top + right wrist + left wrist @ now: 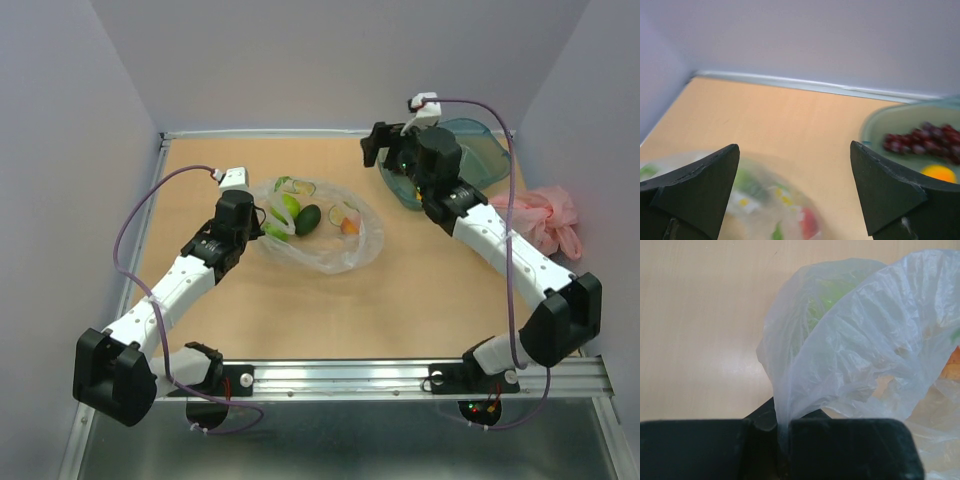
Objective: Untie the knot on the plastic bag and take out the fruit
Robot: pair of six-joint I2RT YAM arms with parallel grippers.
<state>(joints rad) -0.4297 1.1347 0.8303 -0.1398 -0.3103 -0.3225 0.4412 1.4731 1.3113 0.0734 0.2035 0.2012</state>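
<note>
The transparent plastic bag (322,240) lies open at mid-table. Inside it sit three green fruits (307,220) and a small orange one (349,226). My left gripper (262,224) is at the bag's left edge and is shut on a twisted strip of the film (782,435). From there the plastic bag (855,355) rises, and green fruit (832,297) shows through it. My right gripper (383,152) hangs open and holds nothing (795,165) between the bag and the teal tray (485,150). In the tray (890,122) lie a purple grape bunch (925,137) and an orange-yellow fruit (939,172).
A pink plastic bag (547,215) lies at the right edge of the table, beside my right arm. A metal rail (805,84) and the grey wall bound the table's far side. The teal tray stands in the far right corner.
</note>
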